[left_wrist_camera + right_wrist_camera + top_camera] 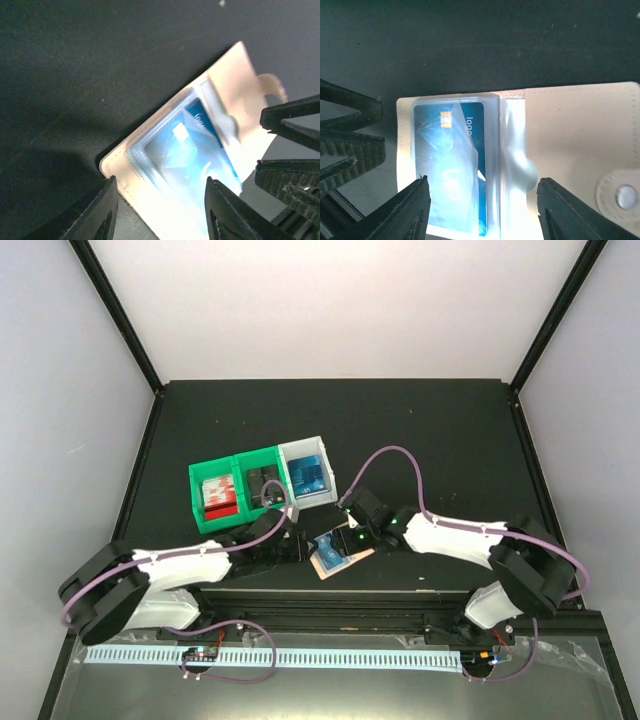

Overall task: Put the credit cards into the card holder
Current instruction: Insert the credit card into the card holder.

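— How is the light from overhead?
— Bright and even. The pale walls [320, 310] behind the card holder [338, 558] wash out almost white, while the black table [440, 440] around it swallows detail. A green dot [350, 537] glows at its far edge.
— And the wrist views?
— Harsh. The card holder's near edge burns out to pure white, and glare streaks the clear sleeve [492, 150] over the credit card [447, 165]. The left end effector [161, 182] shows as soft, dark, unfocused shapes below it. In the left wrist view a broad shadow [45, 190] darkens the table left of the card holder.
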Motion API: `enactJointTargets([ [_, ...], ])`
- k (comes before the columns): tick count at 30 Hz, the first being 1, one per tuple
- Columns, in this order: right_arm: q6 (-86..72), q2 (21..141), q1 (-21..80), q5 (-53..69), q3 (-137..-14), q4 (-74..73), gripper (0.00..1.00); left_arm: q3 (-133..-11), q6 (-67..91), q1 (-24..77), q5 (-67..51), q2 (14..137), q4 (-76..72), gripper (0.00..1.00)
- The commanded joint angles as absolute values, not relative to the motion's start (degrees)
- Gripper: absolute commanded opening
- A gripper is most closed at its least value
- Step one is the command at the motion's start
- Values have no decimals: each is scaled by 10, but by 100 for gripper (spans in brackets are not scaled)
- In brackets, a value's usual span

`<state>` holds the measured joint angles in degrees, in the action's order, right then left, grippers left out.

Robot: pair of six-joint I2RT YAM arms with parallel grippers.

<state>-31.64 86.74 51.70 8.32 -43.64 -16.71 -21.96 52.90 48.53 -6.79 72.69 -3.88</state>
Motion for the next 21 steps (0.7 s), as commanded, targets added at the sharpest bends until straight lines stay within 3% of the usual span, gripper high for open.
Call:
enactJointTargets([
  [1,-325,824,532,10,-445,-212,60,-218,511,490,-29,655,-25,53],
  [4,-324,821,546,-7,-448,-220,60,-219,493,490,1,604,-3,62],
  [10,-330,846,558,-6,-464,-234,59,-217,461,488,71,493,76,98],
  [16,-333,855,559,-17,-470,-250,50,-196,479,480,126,399,118,99],
  [21,-334,868,559,-8,-462,-243,40,-159,497,455,87,316,104,99],
])
